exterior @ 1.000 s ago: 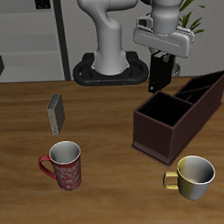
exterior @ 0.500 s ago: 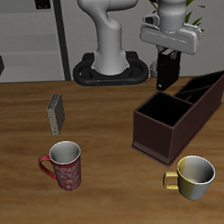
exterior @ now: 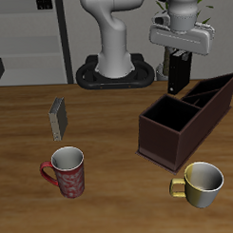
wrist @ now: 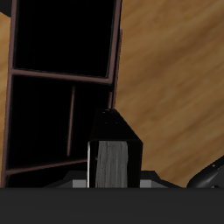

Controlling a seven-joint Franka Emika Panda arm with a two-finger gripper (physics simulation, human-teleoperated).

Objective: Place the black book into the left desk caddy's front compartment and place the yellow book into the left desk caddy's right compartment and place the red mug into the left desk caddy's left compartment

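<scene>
I held the black book (exterior: 178,74) (wrist: 112,150) upright in my gripper (exterior: 179,59), my fingers clamped on its upper part, so that it hung in the air clear of the table (exterior: 109,128). The caddy (exterior: 185,119) (wrist: 61,87) stood below, at about five o'clock from the book, its compartments open and dark. The yellow book (exterior: 58,118) stood upright well apart, at about eight o'clock from the black one. The red mug (exterior: 67,172) sat at six o'clock from the yellow book, nearer the table's front edge. A pale mug (exterior: 201,183) sat at six o'clock from the caddy.
</scene>
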